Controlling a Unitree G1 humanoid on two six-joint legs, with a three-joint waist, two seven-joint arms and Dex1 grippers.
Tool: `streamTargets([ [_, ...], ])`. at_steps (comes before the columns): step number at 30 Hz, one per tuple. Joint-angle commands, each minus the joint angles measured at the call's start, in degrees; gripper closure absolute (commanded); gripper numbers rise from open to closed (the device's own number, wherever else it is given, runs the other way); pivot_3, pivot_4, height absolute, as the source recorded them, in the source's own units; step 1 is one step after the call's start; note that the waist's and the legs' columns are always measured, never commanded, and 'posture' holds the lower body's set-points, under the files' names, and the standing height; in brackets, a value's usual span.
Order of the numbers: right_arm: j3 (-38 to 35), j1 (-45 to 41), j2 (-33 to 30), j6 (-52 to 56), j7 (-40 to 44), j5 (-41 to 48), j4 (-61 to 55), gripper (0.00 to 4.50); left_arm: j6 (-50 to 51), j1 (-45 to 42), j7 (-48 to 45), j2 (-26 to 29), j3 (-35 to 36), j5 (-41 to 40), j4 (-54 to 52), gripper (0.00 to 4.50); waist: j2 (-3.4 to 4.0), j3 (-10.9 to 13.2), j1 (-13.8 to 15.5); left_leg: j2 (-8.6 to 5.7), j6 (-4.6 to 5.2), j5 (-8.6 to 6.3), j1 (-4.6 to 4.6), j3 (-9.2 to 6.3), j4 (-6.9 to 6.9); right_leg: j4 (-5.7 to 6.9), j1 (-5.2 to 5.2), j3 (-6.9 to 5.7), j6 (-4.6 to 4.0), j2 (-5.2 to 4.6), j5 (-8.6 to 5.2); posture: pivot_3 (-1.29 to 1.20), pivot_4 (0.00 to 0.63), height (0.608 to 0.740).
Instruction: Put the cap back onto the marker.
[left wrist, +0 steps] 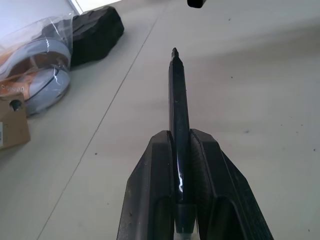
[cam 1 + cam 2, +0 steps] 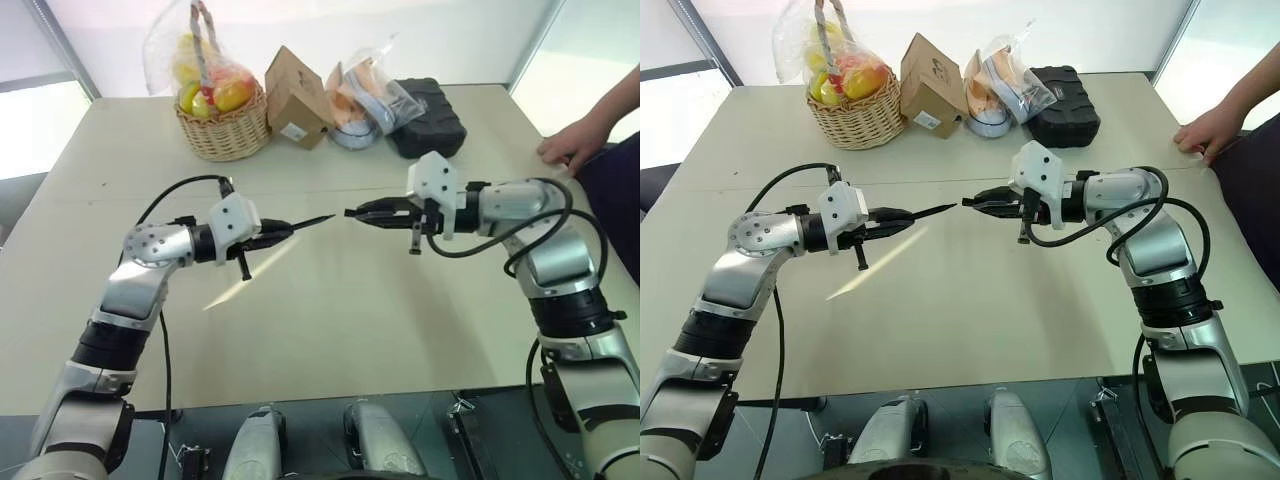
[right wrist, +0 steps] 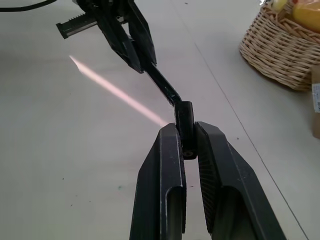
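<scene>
We are at the alignment step: both pieces are in hand and raised over the table (image 2: 330, 330), and the joining is not yet done. Taking the marker (image 2: 305, 224) as our landmark, our left gripper (image 2: 280, 232) is pinched tight on its rear part, so the tapered tip juts out toward the other arm. Just off that tip, with a small gap between them in the head views, sits the cap (image 3: 185, 116), clamped between the pressed-together fingers of our right gripper (image 2: 362, 212). In the right wrist view the cap's mouth looks very close to the tip, though we cannot tell whether they touch. Next, we judge, the cap's bore must be lined up with the marker and pushed straight along it. Well beyond the marker stand a fruit basket (image 2: 222, 132), a cardboard box (image 2: 297, 98) and a black case (image 2: 432, 118).
</scene>
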Motion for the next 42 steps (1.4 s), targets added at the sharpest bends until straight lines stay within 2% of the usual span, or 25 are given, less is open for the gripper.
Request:
streamTargets([
  [1, -0.2, -0.9, -0.5, 0.3, 0.5, 0.8, -2.5, 4.47, 0.8, 0.1, -0.6, 0.5, 0.7, -0.8, -2.5, 4.50, 0.00, 0.0, 0.0, 0.00, 0.00, 0.00, 0.00, 0.00, 0.00, 0.01, 0.00, 0.00, 0.00, 0.00, 0.00, 0.00, 0.150, 0.740],
  [21, 1.8, 0.4, -1.4, -2.7, 1.7, -2.3, -0.5, 4.47, 8.5, 3.9, -1.1, 0.8, 2.2, -5.0, -9.7, 4.50, 0.00, 0.0, 0.1, 0.00, 0.00, 0.00, 0.01, 0.00, 0.05, 0.06, 0.00, -0.01, 0.00, 0.01, 0.00, 0.00, 0.150, 0.740],
  [42, 2.1, 0.9, -1.5, -3.0, 2.3, -3.2, -0.5, 4.47, 8.5, 4.1, -2.0, 1.1, 1.7, -4.9, -10.0, 4.50, 0.00, 0.0, 0.1, -0.01, 0.00, 0.00, 0.02, 0.01, 0.10, 0.10, 0.00, -0.01, 0.00, 0.02, 0.00, 0.00, 0.150, 0.740],
])
